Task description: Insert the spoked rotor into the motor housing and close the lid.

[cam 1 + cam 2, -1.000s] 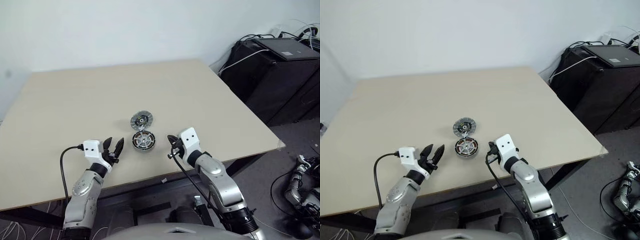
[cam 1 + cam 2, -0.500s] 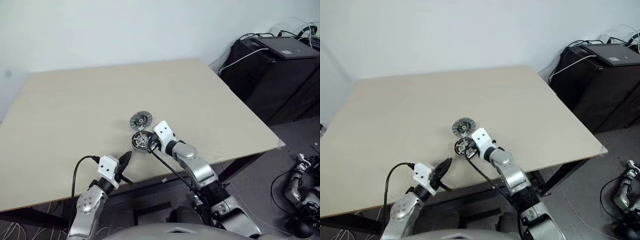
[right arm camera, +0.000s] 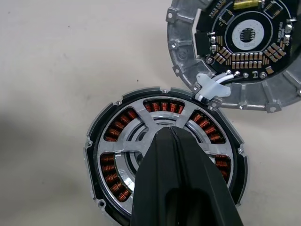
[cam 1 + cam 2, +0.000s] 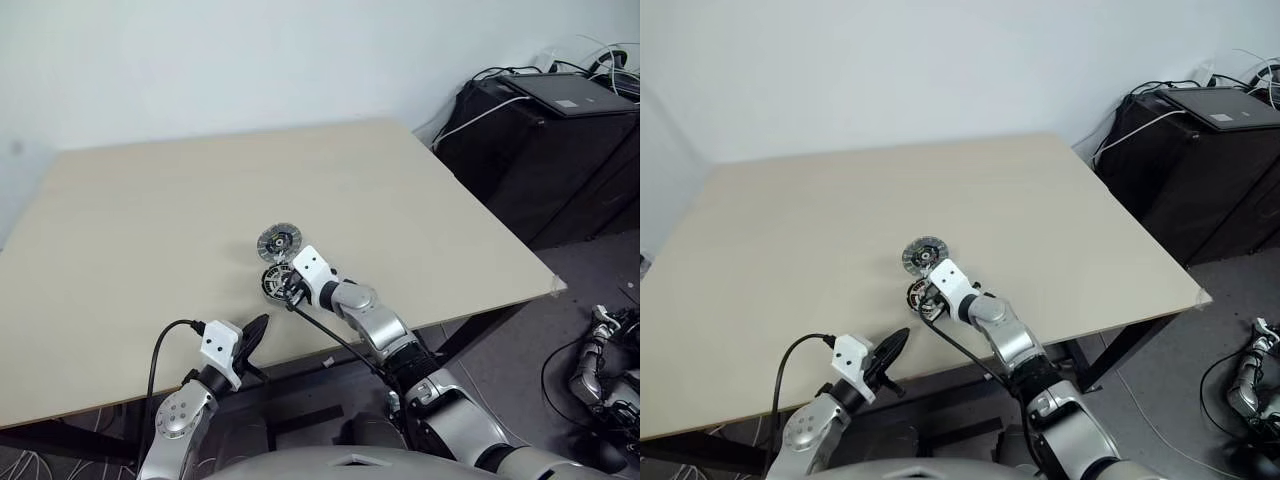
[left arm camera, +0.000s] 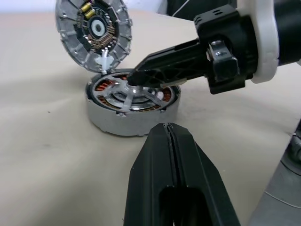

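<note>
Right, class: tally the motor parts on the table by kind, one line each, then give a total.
Motor housing with copper windings: 1
Spoked rotor, seated in the housing: 1
Lid, propped open beside the housing, its finned face with the dark hub showing: 1
Total: 3

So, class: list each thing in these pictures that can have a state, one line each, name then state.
Shiny silver spoked rotor: seated inside the housing.
Round dark-rimmed motor housing with copper windings: lying flat, uncovered.
Silver-grey finned lid: off, propped tilted against the housing.
Right end effector: shut, tips on the rotor's hub.
Left end effector: shut, empty.
</note>
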Robot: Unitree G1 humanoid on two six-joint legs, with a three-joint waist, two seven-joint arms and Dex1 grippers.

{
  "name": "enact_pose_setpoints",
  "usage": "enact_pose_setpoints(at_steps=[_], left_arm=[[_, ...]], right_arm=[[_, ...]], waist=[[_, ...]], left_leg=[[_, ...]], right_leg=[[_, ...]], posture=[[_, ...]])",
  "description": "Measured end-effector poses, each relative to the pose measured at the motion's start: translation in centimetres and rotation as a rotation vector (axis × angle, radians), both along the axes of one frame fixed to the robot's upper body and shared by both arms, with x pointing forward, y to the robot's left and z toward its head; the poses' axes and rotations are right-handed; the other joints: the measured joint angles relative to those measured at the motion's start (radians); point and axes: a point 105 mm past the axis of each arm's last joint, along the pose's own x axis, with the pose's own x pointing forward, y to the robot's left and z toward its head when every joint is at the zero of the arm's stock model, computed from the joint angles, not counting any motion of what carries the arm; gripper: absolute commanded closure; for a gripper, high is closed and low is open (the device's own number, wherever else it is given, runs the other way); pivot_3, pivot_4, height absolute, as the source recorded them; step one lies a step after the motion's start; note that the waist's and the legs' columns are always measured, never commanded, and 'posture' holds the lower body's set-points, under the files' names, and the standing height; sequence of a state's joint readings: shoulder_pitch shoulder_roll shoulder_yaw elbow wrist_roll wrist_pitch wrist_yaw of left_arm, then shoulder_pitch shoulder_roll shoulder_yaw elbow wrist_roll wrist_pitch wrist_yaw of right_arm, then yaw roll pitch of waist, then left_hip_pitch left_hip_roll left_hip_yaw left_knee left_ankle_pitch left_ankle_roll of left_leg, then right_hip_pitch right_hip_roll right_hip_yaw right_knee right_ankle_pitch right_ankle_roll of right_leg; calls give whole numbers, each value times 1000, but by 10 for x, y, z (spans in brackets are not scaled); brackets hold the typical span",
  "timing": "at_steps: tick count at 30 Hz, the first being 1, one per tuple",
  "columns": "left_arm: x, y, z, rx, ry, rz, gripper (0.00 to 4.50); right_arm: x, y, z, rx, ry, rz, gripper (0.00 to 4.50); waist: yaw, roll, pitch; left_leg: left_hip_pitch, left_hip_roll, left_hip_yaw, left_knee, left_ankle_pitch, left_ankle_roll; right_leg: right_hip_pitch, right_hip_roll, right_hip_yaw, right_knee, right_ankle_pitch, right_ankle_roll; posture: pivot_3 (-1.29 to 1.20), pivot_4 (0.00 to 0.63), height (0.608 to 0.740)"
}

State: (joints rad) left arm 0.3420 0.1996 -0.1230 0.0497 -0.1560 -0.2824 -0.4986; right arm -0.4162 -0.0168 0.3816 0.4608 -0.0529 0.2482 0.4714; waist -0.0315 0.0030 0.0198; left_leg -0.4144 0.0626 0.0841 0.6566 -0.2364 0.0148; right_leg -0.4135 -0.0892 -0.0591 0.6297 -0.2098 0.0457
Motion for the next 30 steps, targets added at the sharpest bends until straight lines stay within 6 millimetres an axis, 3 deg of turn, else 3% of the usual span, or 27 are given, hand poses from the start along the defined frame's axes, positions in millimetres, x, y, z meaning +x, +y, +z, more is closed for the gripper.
enact_pose_setpoints(at_steps=[5,6,8,15,23,30], left_arm=[[2,2,2,0,-13,17,4460],[3,2,3,-2,-16,16,4486],[4,1,4,-4,-19,13,4500],[9,-5,9,-26,-41,-4,4500],[11,-9,10,-49,-43,2,4500],[6,-8,6,-56,-22,13,4500]], right_arm=[[-12,-8,5,-38,-25,115,4500],[-16,-10,10,-68,-51,172,4316],[-22,-14,17,-132,-96,266,3878],[-29,-23,17,-368,-181,490,1629],[-19,-23,17,-527,-250,631,1629],[-14,-26,4,-592,-229,693,1629]], waist=[[4,2,0],[4,2,0],[5,2,0],[7,2,-1],[8,2,-1],[8,2,-1]], left_leg=[[-1,0,0,0,0,0],[-1,0,0,0,0,0],[0,0,0,0,0,0],[0,0,0,1,0,0],[0,0,0,1,0,1],[0,0,0,1,2,3]], right_leg=[[-1,0,0,0,0,0],[-1,0,0,0,0,0],[-1,0,0,0,0,0],[0,0,0,0,0,0],[0,0,0,0,0,0],[0,0,0,0,0,0]], posture=[[0,0,740],[0,0,740],[0,0,740],[0,0,740],[0,0,740],[0,0,740]])
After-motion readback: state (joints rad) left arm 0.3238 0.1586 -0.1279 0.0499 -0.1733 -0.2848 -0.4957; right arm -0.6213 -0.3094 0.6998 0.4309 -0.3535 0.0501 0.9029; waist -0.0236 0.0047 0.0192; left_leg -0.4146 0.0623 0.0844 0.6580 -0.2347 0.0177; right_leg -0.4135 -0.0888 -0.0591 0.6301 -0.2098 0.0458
